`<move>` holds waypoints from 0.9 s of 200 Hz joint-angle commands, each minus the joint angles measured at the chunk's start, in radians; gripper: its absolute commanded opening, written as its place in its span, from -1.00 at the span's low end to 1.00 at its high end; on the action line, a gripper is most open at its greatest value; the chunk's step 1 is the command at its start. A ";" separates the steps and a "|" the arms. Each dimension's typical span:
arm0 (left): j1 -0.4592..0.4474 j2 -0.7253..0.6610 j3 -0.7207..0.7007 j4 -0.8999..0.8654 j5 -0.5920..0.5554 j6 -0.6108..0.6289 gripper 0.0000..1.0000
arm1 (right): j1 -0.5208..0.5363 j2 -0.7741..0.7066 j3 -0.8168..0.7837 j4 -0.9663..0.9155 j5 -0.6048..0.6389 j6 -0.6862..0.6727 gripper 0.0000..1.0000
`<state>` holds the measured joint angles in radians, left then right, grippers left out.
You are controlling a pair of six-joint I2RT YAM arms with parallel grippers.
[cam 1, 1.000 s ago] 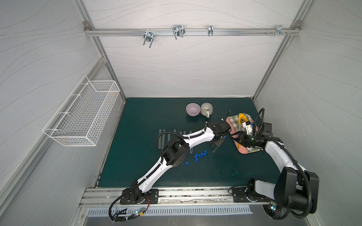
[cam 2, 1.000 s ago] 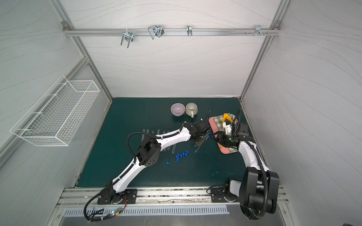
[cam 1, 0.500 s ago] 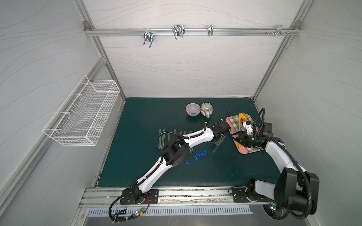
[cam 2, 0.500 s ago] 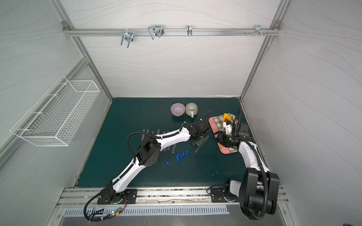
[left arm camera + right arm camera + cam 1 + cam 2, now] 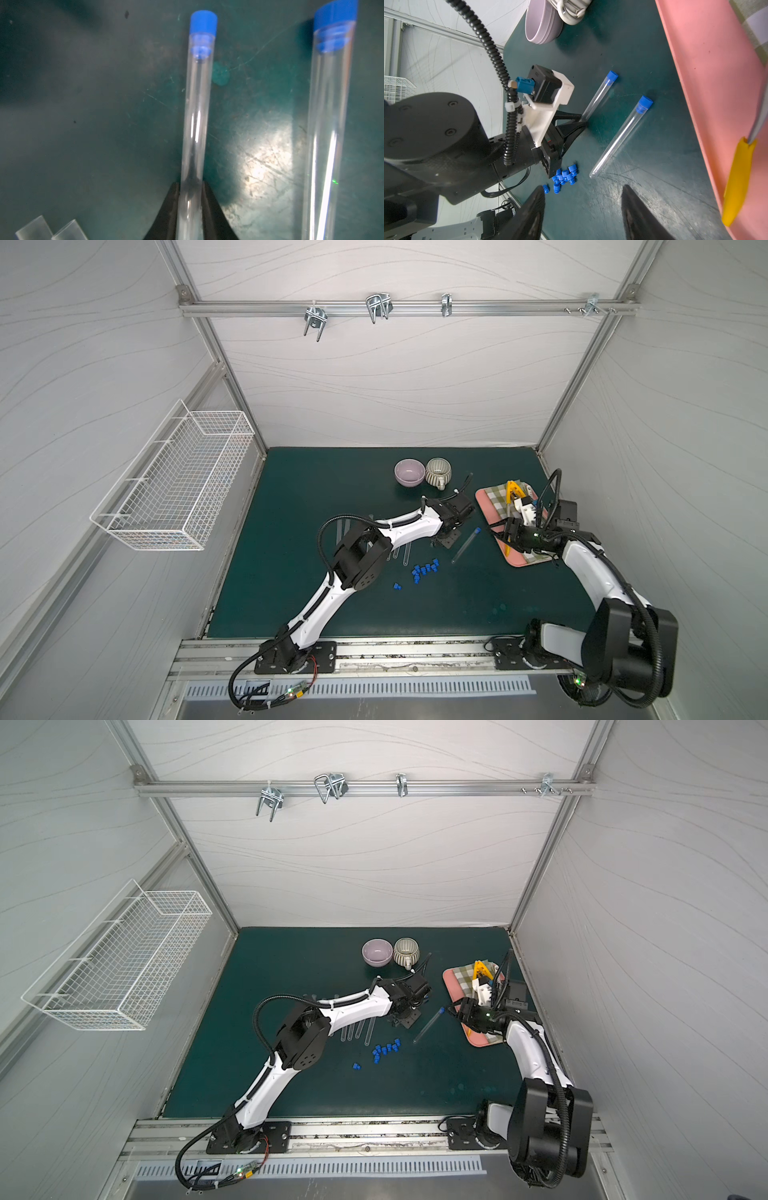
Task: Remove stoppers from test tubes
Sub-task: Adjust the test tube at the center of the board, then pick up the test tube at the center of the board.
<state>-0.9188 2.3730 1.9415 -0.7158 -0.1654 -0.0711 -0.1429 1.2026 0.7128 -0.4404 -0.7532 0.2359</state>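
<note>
**Top views.** The left end effector (image 5: 445,537) is reaching down to the table (image 5: 291,572), not far from the pink tray (image 5: 487,506). The loose test tube (image 5: 464,546) is lying just beside it, with its blue cap pointing toward the tray. The pulled stoppers (image 5: 424,568) are sitting in a cluster nearer the robot. The uncapped tubes (image 5: 368,1031) are lying side by side by the left forearm. Against the same views a second earlier, the right arm and the loose tube are occupying the same spots, and the left arm is visibly drawing back from the tray.

**Left wrist.** The jaws are pressing on both sides of the held test tube (image 5: 195,124), toward its closed end. Its stopper (image 5: 203,21) is sitting fully in the mouth. Alongside and apart from it, the loose tube is carrying the second stopper (image 5: 335,18). Whether the held tube is lifting clear of the table cannot be told.

**Right wrist.** The right end effector (image 5: 583,207) is hovering with its fingers well apart, gripping nothing and facing both capped tubes. The yellow-handled tool (image 5: 737,182) is resting on the tray.

**Reading.** The clamp is looking settled, so the step in hand is probably offering that cap to the free end effector. Two stoppers are remaining to pull
</note>
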 commanded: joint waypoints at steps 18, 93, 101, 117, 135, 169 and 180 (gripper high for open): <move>0.016 0.019 0.006 -0.068 0.032 -0.009 -0.30 | 0.011 -0.017 -0.003 -0.001 -0.019 -0.012 0.18; 0.021 0.130 0.182 -0.093 0.122 0.011 -0.25 | 0.009 -0.031 0.004 -0.018 -0.013 -0.020 0.19; 0.021 0.135 0.188 -0.086 0.133 0.010 -0.25 | 0.009 -0.032 0.005 -0.020 -0.012 -0.021 0.19; 0.021 0.144 0.193 -0.071 0.140 0.009 -0.25 | 0.008 -0.032 0.007 -0.024 -0.011 -0.021 0.20; 0.020 0.161 0.212 -0.068 0.138 0.014 -0.27 | 0.006 -0.032 0.009 -0.027 -0.010 -0.025 0.20; 0.020 0.188 0.239 -0.067 0.135 0.026 -0.35 | 0.005 -0.032 0.008 -0.029 -0.010 -0.026 0.20; 0.020 0.198 0.250 -0.073 0.131 0.032 -0.38 | 0.003 -0.032 0.010 -0.030 -0.011 -0.027 0.20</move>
<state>-0.8967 2.4981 2.1628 -0.7799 -0.0502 -0.0673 -0.1387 1.1881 0.7128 -0.4465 -0.7528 0.2356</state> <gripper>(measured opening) 0.323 0.600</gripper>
